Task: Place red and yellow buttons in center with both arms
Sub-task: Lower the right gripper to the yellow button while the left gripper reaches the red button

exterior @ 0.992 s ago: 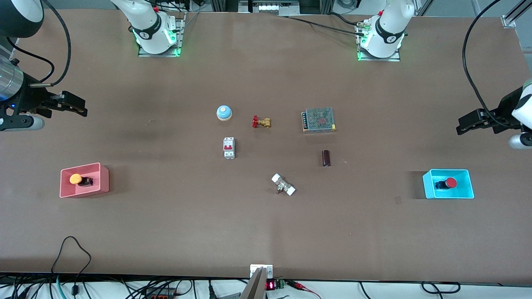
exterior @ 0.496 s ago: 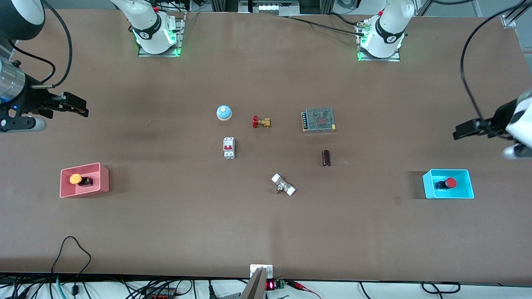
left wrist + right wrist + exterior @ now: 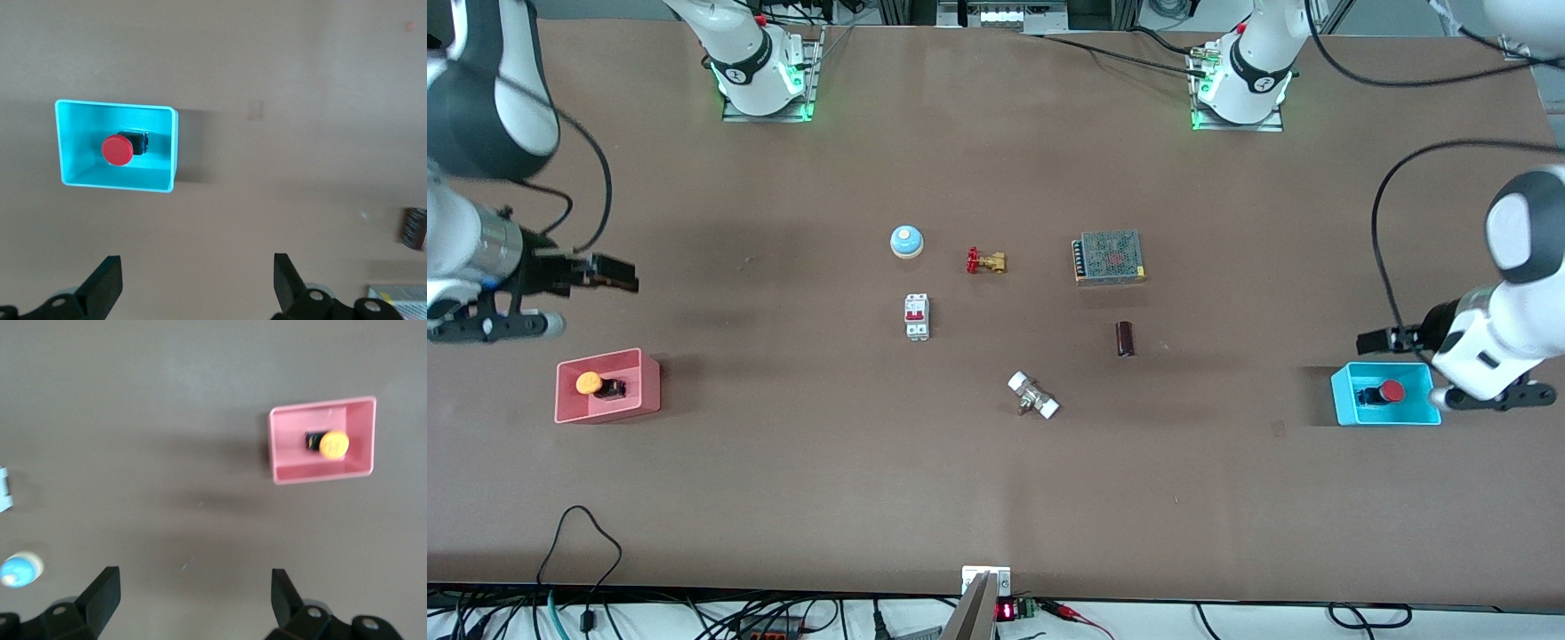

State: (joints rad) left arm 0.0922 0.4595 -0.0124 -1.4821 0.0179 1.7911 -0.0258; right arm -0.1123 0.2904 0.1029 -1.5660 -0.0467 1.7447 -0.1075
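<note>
Front view: the red button (image 3: 1391, 391) lies in a blue tray (image 3: 1343, 396) at the left arm's end of the bench (image 3: 996, 498). The yellow button (image 3: 589, 383) lies in a pink tray (image 3: 649, 382) at the right arm's end. The left tool (image 3: 1373, 340) hangs over bare bench beside the blue tray. The right tool (image 3: 618, 274) hangs over bare bench near the pink tray. Mid-bench: a blue dome (image 3: 906, 241), a valve (image 3: 985, 261), a breaker (image 3: 917, 316).

Left wrist view: left tool (image 3: 198, 287) spread wide, holding nothing; red button (image 3: 118, 150) on its side in the blue tray (image 3: 170, 150).

Right wrist view: right tool (image 3: 195, 600) spread wide, holding nothing; yellow button (image 3: 333, 444) in the pink tray (image 3: 280, 447).
</note>
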